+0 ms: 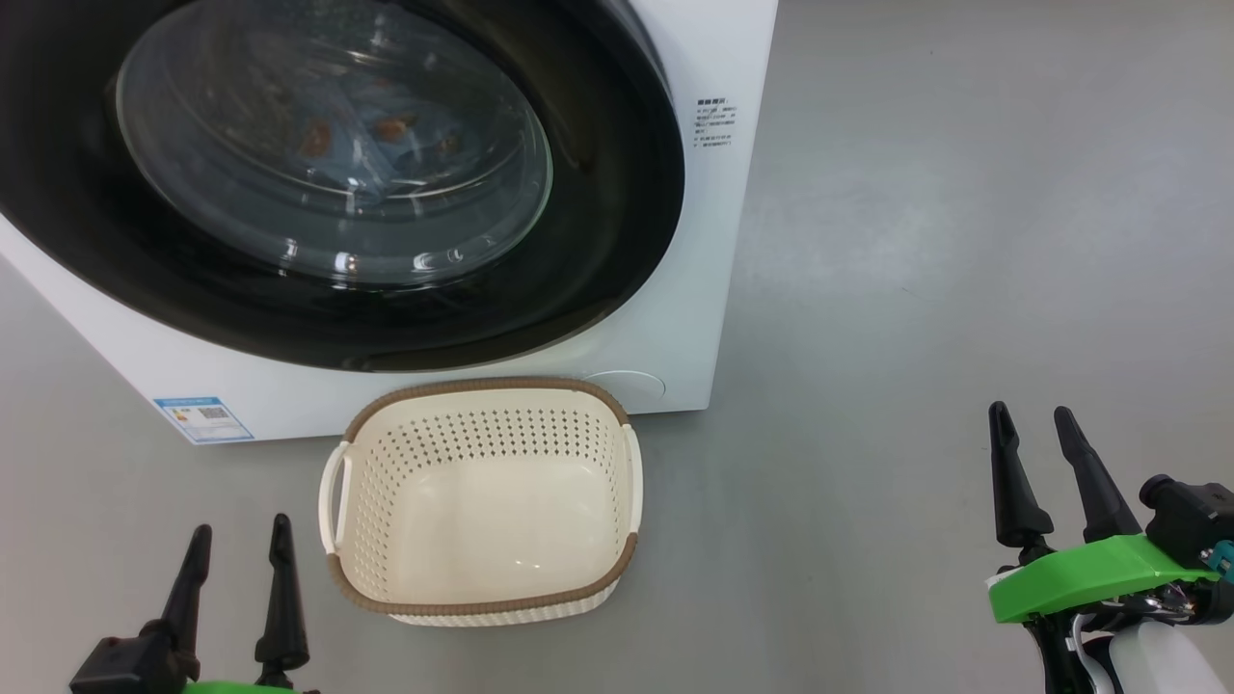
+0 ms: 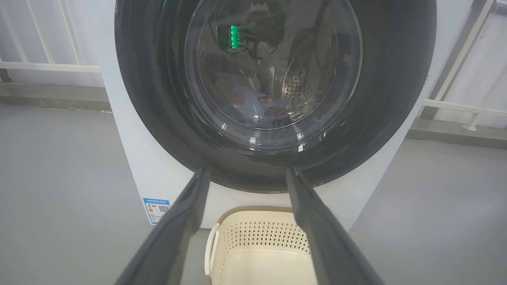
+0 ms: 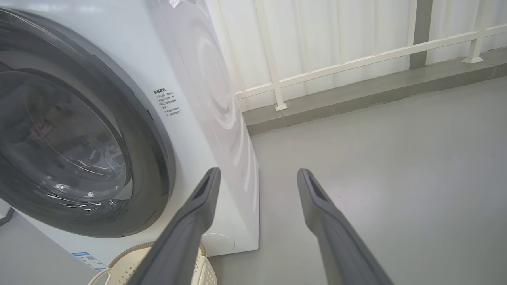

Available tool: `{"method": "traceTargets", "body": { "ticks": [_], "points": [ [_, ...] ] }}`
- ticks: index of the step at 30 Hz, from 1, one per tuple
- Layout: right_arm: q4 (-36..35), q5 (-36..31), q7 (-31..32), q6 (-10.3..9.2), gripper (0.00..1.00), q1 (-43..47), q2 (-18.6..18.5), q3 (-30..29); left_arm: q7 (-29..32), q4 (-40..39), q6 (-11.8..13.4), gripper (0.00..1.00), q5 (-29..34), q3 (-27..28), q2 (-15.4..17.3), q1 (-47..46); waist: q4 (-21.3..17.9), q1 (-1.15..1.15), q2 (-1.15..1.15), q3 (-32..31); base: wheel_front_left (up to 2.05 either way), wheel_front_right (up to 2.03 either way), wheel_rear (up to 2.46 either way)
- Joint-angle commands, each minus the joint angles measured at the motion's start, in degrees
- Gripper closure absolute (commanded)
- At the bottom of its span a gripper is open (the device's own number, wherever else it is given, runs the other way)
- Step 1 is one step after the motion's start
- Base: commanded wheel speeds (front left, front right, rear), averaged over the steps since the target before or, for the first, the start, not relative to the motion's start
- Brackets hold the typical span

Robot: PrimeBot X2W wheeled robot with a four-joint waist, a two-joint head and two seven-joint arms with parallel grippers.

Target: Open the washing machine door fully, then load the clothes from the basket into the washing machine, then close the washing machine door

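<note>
The white washing machine (image 1: 694,318) fills the upper left of the head view, and its round black-rimmed door (image 1: 617,193) sits flush against its front. Behind the porthole glass lie the clothes (image 1: 371,145), light blue with orange-brown prints, also seen as the clothes (image 2: 257,105) in the left wrist view. The cream basket (image 1: 482,501) stands on the floor before the machine with nothing inside it. My left gripper (image 1: 239,542) hovers open at the basket's lower left. My right gripper (image 1: 1033,420) is open well to the basket's right, above bare floor.
Grey floor (image 1: 964,241) stretches wide to the right of the machine. A white railing (image 3: 356,59) and a low grey kerb (image 3: 356,97) run behind it, in front of pale curtains. A blue label (image 1: 204,417) marks the machine's lower corner.
</note>
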Motion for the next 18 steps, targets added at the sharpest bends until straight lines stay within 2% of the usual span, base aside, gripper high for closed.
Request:
{"method": "traceTargets", "body": {
  "ticks": [1, 12, 13, 18],
  "points": [
    [-1.47, -0.62, -0.28, 0.00, 0.00, -0.18, -0.38, 0.76, -0.37, -1.21, -0.12, 0.00, 0.40, 1.90, 0.85, -0.69, -0.01, 0.00, 0.00, -0.07, 0.00, 0.00, 0.00],
    [-1.42, -0.75, -0.28, 0.00, 0.00, -0.05, -0.34, 0.68, -0.37, -1.63, -0.12, 0.00, 1.16, 2.33, 0.66, -0.31, -0.21, 0.00, 0.00, -0.45, 0.00, 0.00, 0.00],
    [-0.01, -0.20, 0.00, 0.00, 1.00, 0.00, 0.04, -0.07, 0.00, -0.09, 0.00, 1.00, 0.56, 0.45, -0.10, 0.00, -0.20, 0.00, 0.00, -0.45, 0.00, 0.00, 0.00],
    [3.45, -0.23, 0.09, 0.00, 1.00, 1.36, 1.60, 0.43, 0.08, 3.27, 0.01, 1.00, 0.48, 0.21, -1.10, 0.05, -0.21, 0.00, 0.00, -0.49, 0.00, 0.00, 0.00]
  ]
}}
